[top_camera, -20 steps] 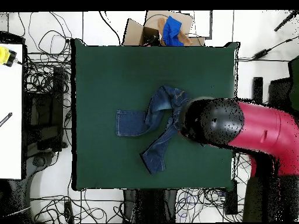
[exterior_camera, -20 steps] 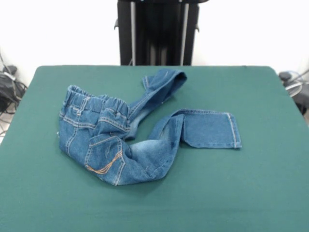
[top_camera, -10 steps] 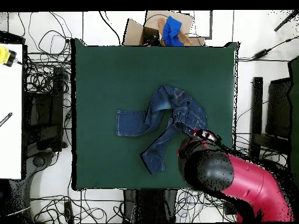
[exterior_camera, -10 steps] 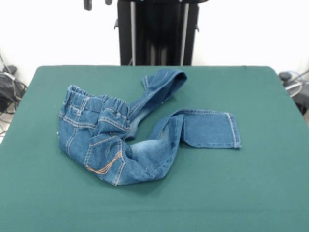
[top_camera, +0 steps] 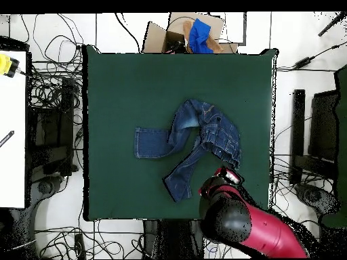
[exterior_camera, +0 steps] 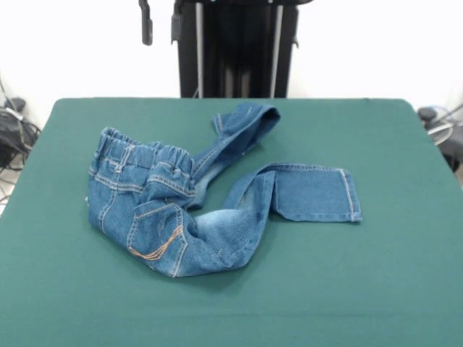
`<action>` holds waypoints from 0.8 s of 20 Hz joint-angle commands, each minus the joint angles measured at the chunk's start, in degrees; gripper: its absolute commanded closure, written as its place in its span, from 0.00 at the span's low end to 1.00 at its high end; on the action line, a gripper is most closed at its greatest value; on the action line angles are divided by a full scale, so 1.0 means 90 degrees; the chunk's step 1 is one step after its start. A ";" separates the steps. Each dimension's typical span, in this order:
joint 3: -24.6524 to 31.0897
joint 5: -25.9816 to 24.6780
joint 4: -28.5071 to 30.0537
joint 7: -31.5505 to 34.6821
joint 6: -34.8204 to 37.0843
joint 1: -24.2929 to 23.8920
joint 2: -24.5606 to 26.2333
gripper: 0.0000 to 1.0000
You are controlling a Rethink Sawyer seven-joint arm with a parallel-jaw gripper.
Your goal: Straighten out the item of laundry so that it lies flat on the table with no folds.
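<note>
The small blue denim jeans point(exterior_camera: 181, 195) lie crumpled on the green table point(exterior_camera: 362, 289), waistband at the left. One leg is bent up toward the far edge, and the other runs right with its end folded over. A back pocket with orange stitching faces up. My gripper point(exterior_camera: 160, 22) hangs at the top edge, above the table's far side, well clear of the jeans. Its two fingertips point(exterior_camera: 147, 22) stand apart with nothing between them. In the overhead view the jeans point(top_camera: 196, 139) lie mid-table point(top_camera: 135, 81) and my red arm point(top_camera: 237, 220) sits over the far edge.
The black pedestal point(exterior_camera: 235, 50) stands behind the table. In the overhead view a cardboard box with blue cloth point(top_camera: 193, 34) sits past the near edge, a white desk point(top_camera: 12, 122) at the left, and cables all around.
My arm has swung off the jeans' waistband toward the base side of the table. In the front view the fingertips have come down into sight at the top edge. The jeans have not moved.
</note>
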 commanded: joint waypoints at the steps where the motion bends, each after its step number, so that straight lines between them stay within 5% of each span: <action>1: -0.0135 0.0225 0.1197 0.2521 -0.1390 -0.0198 0.1363 0.00; 6: -0.0513 0.0022 0.1027 0.2418 -0.2215 -0.0214 0.2343 0.00; 10: -0.1084 -0.0097 0.1217 0.2413 -0.2797 -0.0004 0.2525 0.00; 14: -0.0626 -0.0594 0.0334 0.2302 -0.4080 -0.0577 0.4447 0.00; 16: -0.0398 -0.0687 -0.0315 0.2075 -0.4007 -0.0693 0.5130 0.00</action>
